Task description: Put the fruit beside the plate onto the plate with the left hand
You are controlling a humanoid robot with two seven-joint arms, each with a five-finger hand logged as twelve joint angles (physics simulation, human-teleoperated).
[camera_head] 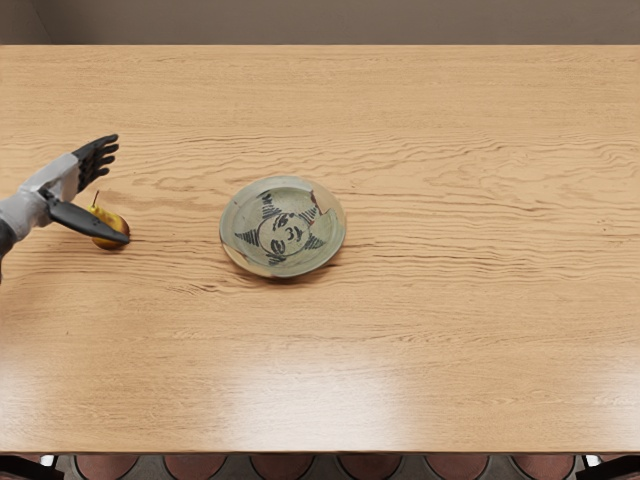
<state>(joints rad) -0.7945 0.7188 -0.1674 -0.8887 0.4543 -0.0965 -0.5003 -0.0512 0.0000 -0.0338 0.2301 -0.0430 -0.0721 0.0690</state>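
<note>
The left hand (62, 186) reaches in over the wooden table (450, 310) with its fingers (98, 153) stretched out and spread, gripping nothing. The yellow-orange fruit (110, 221) sits on the table just off the thumb side of the palm, and the dark thumb crosses in front of it; whether they touch cannot be told. The patterned plate (229, 236) lies beyond the fruit, farther from the hand, well apart.
</note>
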